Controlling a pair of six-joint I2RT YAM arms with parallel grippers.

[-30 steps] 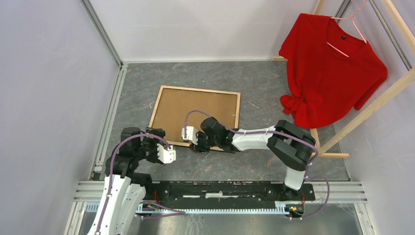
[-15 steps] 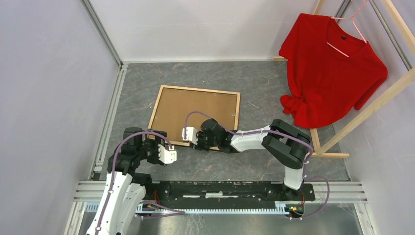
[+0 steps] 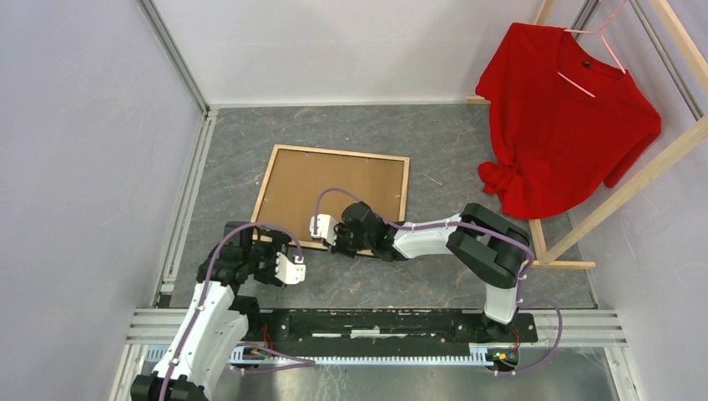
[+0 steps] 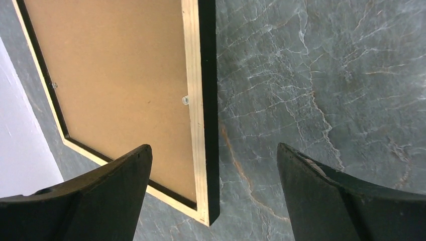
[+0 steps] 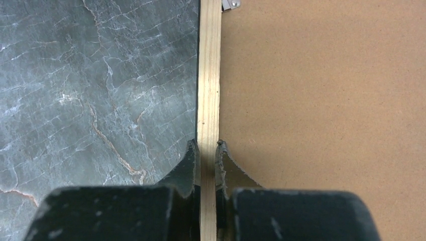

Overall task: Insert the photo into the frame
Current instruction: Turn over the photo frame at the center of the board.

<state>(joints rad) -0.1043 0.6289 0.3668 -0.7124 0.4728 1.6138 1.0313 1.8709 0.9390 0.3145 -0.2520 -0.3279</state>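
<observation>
Brown fibreboard fills the frame (image 3: pixel 342 153) from rail to rail: the backing board (image 3: pixel 334 188) sits inside it as its only visible content. The frame lies flat on the grey marbled table (image 3: pixel 451 142), left of centre, turned slightly askew, with its pale wooden back facing up and its black outer edge showing along the sides. Small metal tabs (image 4: pixel 185 100) stand at the inner edge of the rails, just over the board's margin. The photo does not show in any view, and whether it lies under the board cannot be told.

The right gripper (image 5: pixel 207 150) is clenched on the frame's near rail. One finger presses the outer black side and the other the inner side next to the board, with the light wood strip pinched between them (no gap shows on either side).

The left gripper (image 4: pixel 213 146) is released, its two dark fingers spread wide and grasping nothing. Between them its wrist camera shows a corner of the frame and one long rail running away, board on one side and bare table on the other. From above, this gripper sits at the frame's near left corner, apart from the right one.

At the far right a red shirt (image 3: pixel 568 117) hangs on a pink hanger from a wooden rack (image 3: pixel 643 167), well apart from the frame.
</observation>
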